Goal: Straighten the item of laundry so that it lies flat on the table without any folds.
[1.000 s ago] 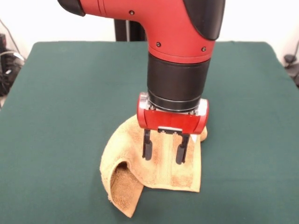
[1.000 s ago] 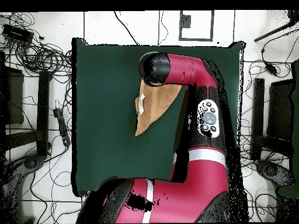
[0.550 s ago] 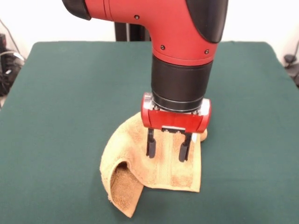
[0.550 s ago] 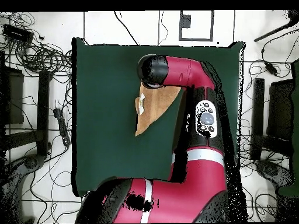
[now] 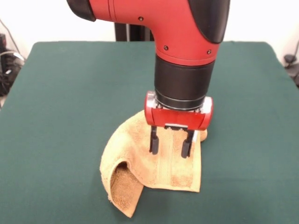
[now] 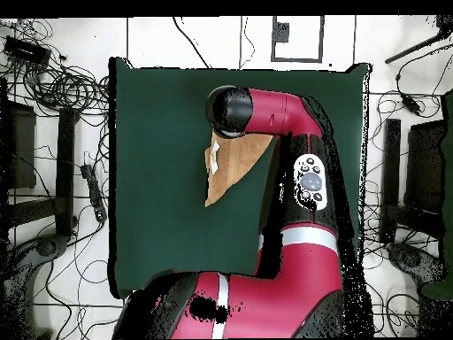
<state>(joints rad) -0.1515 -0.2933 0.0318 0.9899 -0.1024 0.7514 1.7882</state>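
Down near the front edge of the green table point(image 5: 70, 93) lies the orange-tan hand towel point(image 5: 135, 163), still rumpled: its left side curls up and over into a loose roll, while the right part lies flatter, showing a woven band. Just above it hangs the pincer point(image 5: 170, 146), its two black fingers point(image 5: 153, 143) spread apart, tips close over the cloth and pinching nothing. From overhead, the red arm point(image 6: 292, 177) covers part of the towel

Arm point(image 5: 187, 51): shifted slightly rightward in the front view across the last second. Gripper point(image 5: 170, 148): carried along, now over the towel point(image 5: 140, 163) nearer its woven band; finger spread the same as a second ago, still parted.
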